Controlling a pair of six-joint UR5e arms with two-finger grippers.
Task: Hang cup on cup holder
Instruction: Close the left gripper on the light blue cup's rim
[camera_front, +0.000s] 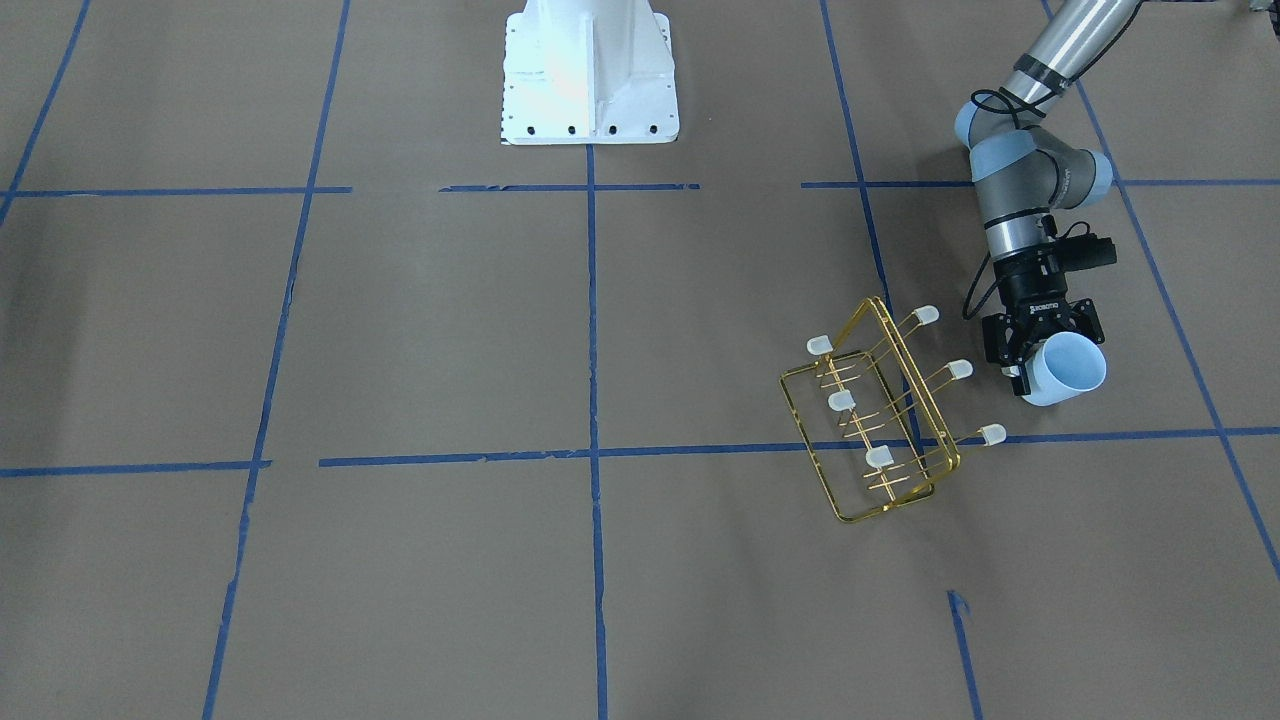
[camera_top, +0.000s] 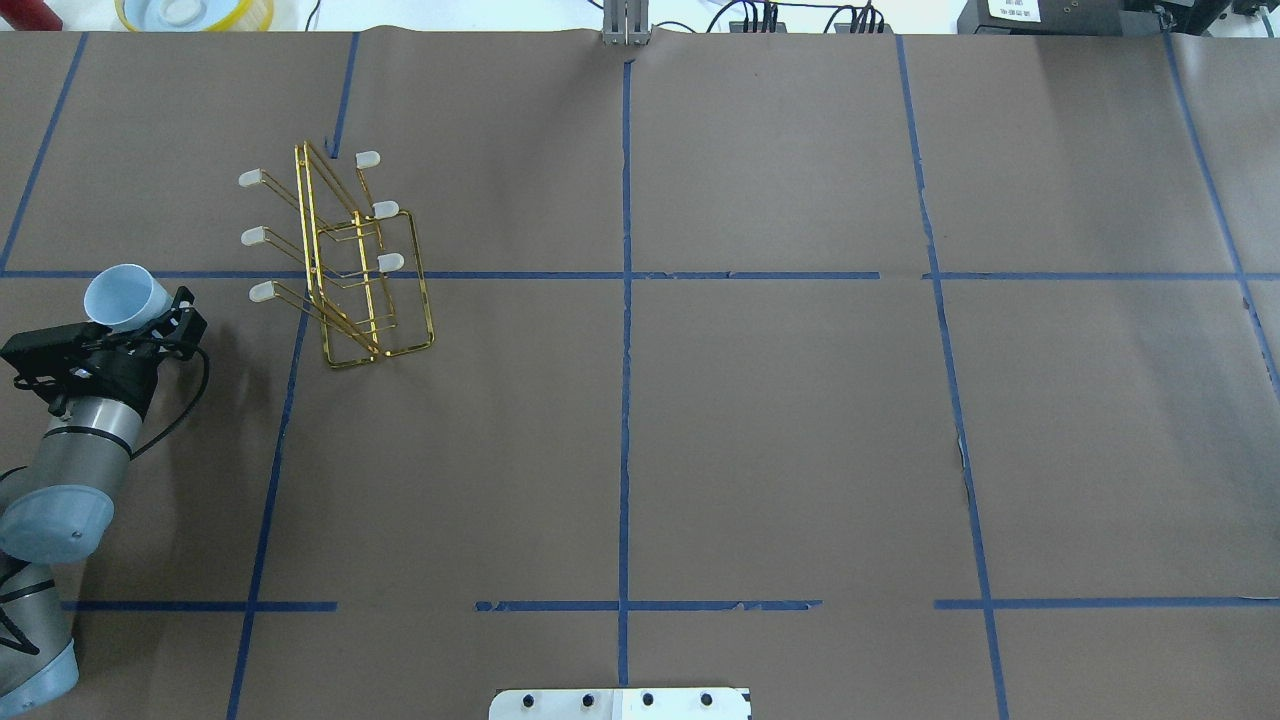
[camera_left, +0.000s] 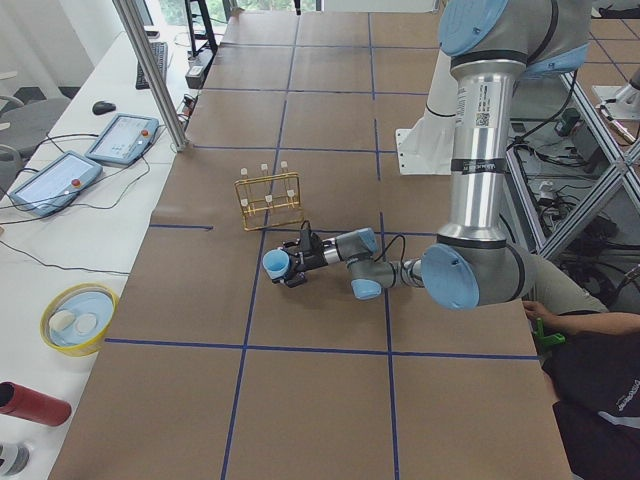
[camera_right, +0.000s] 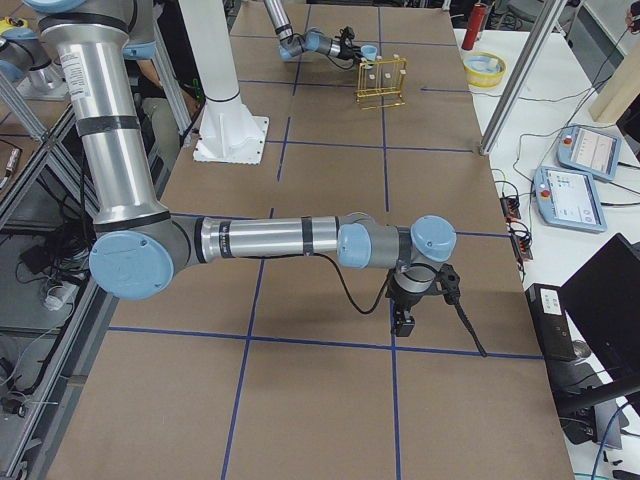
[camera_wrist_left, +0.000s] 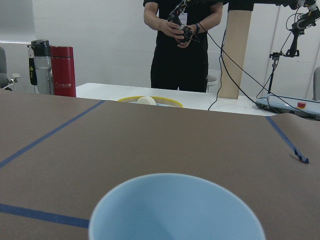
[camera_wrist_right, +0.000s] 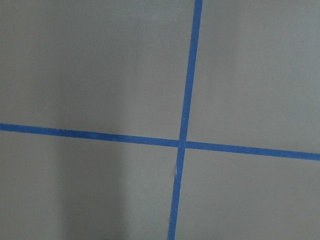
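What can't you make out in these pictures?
1. Right claw: only in the right side view, too small to tell open or shut.
2. Cup base: hidden in the left claw, front and overhead views.
3. Holder: outside the left wrist view's frame.

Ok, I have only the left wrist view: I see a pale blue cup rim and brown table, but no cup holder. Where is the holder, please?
Observer: The cup holder stands on the robot's right of the left tool and a little farther forward, apart from it.
Operator: Is the cup really gripped?
Observer: No, the left tool is open around the cup, which is tilted, with its mouth pointing away from the robot.
Operator: Is any prong taken?
Observer: No, all six prongs are bare.
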